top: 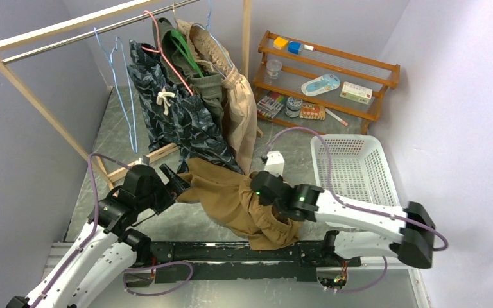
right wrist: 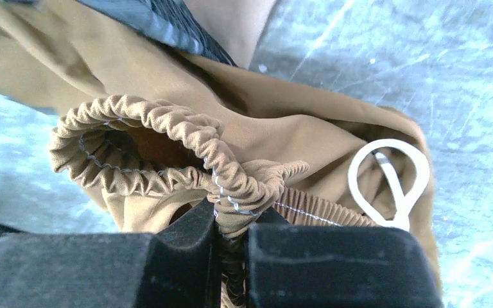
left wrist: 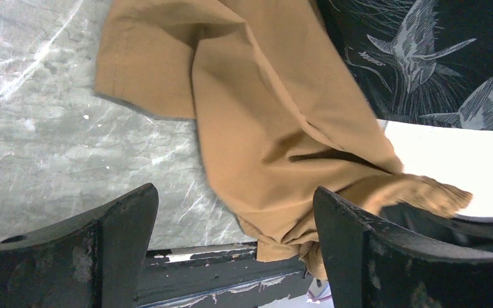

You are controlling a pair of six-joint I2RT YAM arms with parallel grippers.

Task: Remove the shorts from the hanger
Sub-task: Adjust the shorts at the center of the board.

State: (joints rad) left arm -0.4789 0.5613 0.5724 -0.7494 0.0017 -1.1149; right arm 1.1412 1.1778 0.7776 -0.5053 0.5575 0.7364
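The right end effector (right wrist: pixel 231 221) pinches the tan-brown cloth shorts (right wrist: pixel 295 135) at their gathered waistband; the left end effector (left wrist: pixel 234 212) gapes empty (beside a leg). Grip firmly and draw toward three o'clock.

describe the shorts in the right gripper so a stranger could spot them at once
From the wooden clothes rack at back left, look just in front, down low: the tan-brown shorts, waistband pinched in the right gripper. Unlike the navy pair, olive pair and beige pair hanging behind, they are plain brown and on no hanger.
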